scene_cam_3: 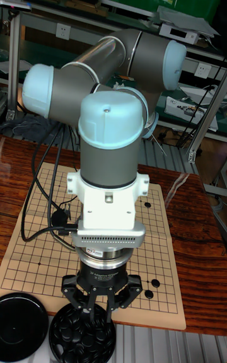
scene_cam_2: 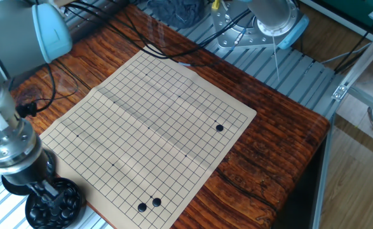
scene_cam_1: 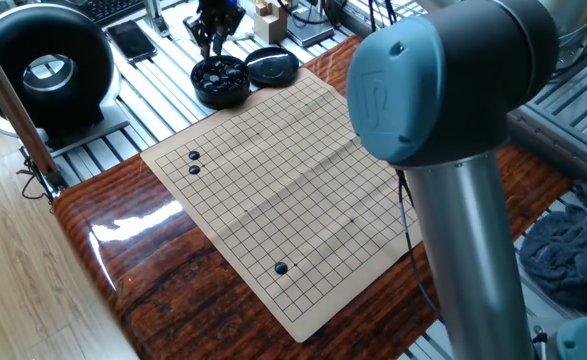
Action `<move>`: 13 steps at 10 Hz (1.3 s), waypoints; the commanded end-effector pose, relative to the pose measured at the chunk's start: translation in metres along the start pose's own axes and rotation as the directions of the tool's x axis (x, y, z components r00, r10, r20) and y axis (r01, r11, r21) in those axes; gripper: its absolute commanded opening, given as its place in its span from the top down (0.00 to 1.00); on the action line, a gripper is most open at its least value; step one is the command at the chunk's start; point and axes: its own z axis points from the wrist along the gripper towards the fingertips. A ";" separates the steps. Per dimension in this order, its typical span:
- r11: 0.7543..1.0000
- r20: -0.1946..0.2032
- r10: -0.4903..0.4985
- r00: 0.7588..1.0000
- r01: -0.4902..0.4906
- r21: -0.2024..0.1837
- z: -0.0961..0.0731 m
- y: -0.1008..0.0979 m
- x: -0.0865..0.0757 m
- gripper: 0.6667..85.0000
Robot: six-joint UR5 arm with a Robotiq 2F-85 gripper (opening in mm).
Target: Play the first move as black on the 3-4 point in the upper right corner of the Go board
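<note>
The tan Go board (scene_cam_1: 273,190) lies on the wooden table with three black stones on it: two together (scene_cam_1: 194,163) near one corner and one (scene_cam_1: 281,268) near another. A black bowl (scene_cam_1: 221,80) full of black stones stands just off the board's far edge. My gripper (scene_cam_1: 215,40) hangs straight above this bowl (scene_cam_3: 82,338). In the tall view the gripper (scene_cam_3: 102,316) points down with its fingers spread and nothing seen between them. In the other fixed view the gripper (scene_cam_2: 48,191) sits close over the stones (scene_cam_2: 56,205).
The bowl's black lid (scene_cam_1: 271,66) lies beside it. A round black device (scene_cam_1: 43,65) and a phone (scene_cam_1: 133,40) sit on the slatted bench behind. Cables (scene_cam_2: 173,54) run past the board's far corner. A blue cloth (scene_cam_1: 573,250) lies off the table.
</note>
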 end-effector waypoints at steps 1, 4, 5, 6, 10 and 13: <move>1.000 -0.018 0.021 1.000 -0.022 -0.013 0.010 0.003 0.014 0.64; 1.000 0.022 -0.005 1.000 0.004 0.027 0.022 -0.005 0.008 0.64; 1.000 0.067 0.001 0.998 -0.002 0.022 0.021 -0.004 -0.004 0.64; 1.000 0.101 0.004 0.995 -0.006 0.017 0.021 -0.004 -0.013 0.63; 0.999 0.173 -0.030 0.985 0.034 -0.022 0.019 -0.003 -0.033 0.63; 0.998 0.083 -0.056 0.995 0.059 -0.034 0.026 -0.002 -0.008 0.63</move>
